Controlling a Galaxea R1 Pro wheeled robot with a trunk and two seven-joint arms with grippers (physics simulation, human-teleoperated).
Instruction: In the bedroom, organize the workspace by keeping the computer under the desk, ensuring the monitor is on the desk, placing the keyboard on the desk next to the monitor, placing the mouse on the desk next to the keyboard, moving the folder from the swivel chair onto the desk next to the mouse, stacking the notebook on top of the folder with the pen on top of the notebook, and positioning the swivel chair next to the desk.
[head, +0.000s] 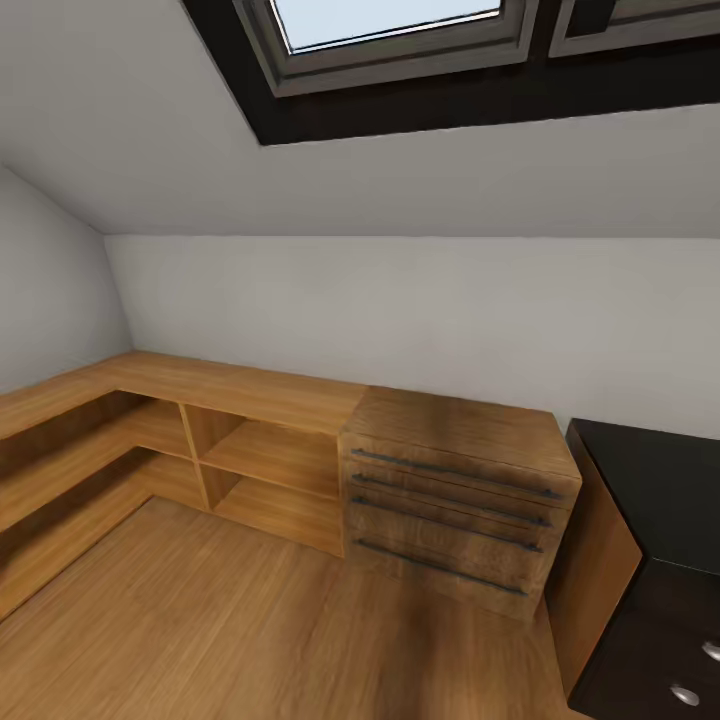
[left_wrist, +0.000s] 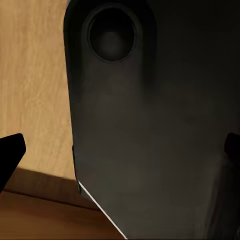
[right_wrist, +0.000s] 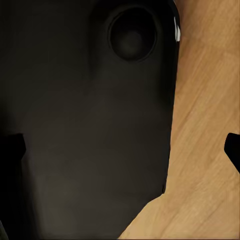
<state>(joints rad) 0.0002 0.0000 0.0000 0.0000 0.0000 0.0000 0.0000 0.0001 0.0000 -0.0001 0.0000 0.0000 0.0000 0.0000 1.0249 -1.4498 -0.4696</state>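
Fingertips of the left gripper (left_wrist: 120, 152) sit dark at the left and right edges of the left wrist frame, spread wide, holding nothing, with a dark robot body panel (left_wrist: 150, 125) between them over wood floor (left_wrist: 30, 75). Right gripper (right_wrist: 125, 150) reads the same: tips at both frame edges, wide apart, empty. Head view: skylight (head: 385, 20) top centre, low wooden shelving (head: 150, 440) left, wooden chest (head: 455, 490) centre-right, desk (head: 650, 560) with silver knobs at the lower right corner.

The low open shelving (head: 200, 440) and bar-handled chest (head: 460, 480) are showing matt, grained light wood. The black desk (head: 650, 560) is looking smooth, its round knobs (head: 685, 694) gleaming like silver metal.
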